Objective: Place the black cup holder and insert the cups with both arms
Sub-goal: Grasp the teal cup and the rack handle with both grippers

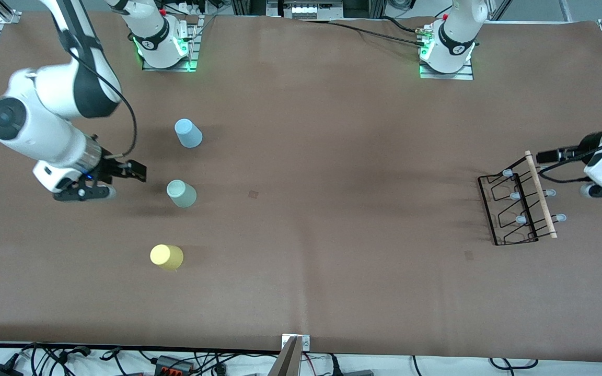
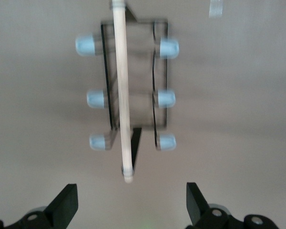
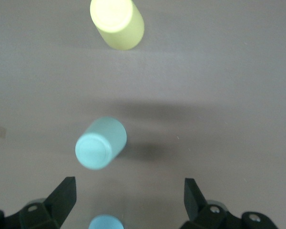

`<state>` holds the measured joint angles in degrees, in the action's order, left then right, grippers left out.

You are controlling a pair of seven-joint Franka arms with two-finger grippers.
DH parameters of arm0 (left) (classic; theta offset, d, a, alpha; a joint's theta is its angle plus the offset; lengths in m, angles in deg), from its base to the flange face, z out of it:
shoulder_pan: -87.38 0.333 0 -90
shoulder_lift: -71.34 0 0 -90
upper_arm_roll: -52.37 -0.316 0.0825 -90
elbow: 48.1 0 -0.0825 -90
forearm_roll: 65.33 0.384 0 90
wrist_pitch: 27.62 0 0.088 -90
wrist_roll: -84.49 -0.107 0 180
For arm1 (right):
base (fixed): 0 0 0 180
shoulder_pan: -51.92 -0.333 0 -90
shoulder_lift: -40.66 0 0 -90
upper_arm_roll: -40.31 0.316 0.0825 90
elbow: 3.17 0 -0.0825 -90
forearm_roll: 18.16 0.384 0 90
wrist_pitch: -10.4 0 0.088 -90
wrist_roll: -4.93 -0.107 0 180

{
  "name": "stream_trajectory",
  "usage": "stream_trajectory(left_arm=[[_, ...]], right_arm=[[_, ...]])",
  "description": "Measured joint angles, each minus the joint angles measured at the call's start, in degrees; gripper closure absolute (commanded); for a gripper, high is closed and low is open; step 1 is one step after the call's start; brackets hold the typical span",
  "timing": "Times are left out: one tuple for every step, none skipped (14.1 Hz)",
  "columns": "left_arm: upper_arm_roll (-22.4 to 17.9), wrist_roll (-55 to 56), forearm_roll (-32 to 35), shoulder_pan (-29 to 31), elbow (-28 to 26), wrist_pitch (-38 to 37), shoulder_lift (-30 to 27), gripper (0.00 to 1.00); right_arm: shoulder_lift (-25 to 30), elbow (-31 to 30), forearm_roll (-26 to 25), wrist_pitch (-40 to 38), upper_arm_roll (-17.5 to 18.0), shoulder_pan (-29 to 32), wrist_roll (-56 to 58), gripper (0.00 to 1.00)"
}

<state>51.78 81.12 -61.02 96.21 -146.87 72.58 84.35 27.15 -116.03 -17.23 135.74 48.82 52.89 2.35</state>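
Because nothing is gripped yet, the left claw (image 2: 128,205) hangs with fingers apart just beside the black cup holder (image 1: 520,201), which stands at the left arm's end of the table (image 1: 332,235). Similarly the right claw (image 3: 128,202) is spread, empty, beside the mint cup (image 1: 181,193), midway between the blue cup (image 1: 188,133) and the yellow cup (image 1: 166,256), seemingly lining up a pick.

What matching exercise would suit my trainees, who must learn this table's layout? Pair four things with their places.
Things:
1. light blue plastic cup
2. pale mint green plastic cup
3. yellow plastic cup
4. black wire cup holder with wooden rod

Places:
A. nearest the front camera of the cups
B. at the left arm's end of the table
C. middle of the cup row
D. nearest the robots' bases of the cups

Pairs: 1-D, 2-C, 3-A, 4-B
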Motion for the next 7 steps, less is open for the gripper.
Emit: stream_trajectory(left_arm=[[0.0, -1.7, 0.0, 0.7, -2.3, 6.1, 0.3, 0.05], [0.0, -3.0, 0.0, 1.3, -4.9, 11.9, 0.5, 0.06], [0.0, -3.8, 0.0, 1.7, -7.5, 16.9, 0.4, 0.09], [0.0, -4.1, 0.0, 1.8, -9.8, 21.1, 0.4, 0.14], [0.0, -4.2, 0.0, 1.8, -11.7, 24.1, 0.4, 0.2], [0.1, -4.3, 0.0, 1.8, -13.4, 26.2, 0.3, 0.23], [0.1, -4.3, 0.0, 1.8, -14.9, 27.8, 0.3, 0.27]], right_arm=[[-1.1, -0.9, 0.0, 2.9, 0.0, -0.5, -0.5, 0.0], [-1.6, -1.9, 0.0, 5.1, 0.0, -0.9, -1.3, 0.0], [-1.9, -2.8, 0.0, 6.6, 0.0, -1.2, -2.3, 0.0], [-2.0, -3.5, 0.0, 7.9, -0.1, -1.8, -3.1, 0.0], [-1.9, -4.2, 0.0, 9.1, -0.1, -2.7, -4.2, 0.0], [-2.0, -4.8, 0.0, 10.3, -0.1, -3.6, -5.6, 0.0], [-2.0, -5.8, 0.0, 11.8, -0.1, -4.3, -6.9, 0.0]])
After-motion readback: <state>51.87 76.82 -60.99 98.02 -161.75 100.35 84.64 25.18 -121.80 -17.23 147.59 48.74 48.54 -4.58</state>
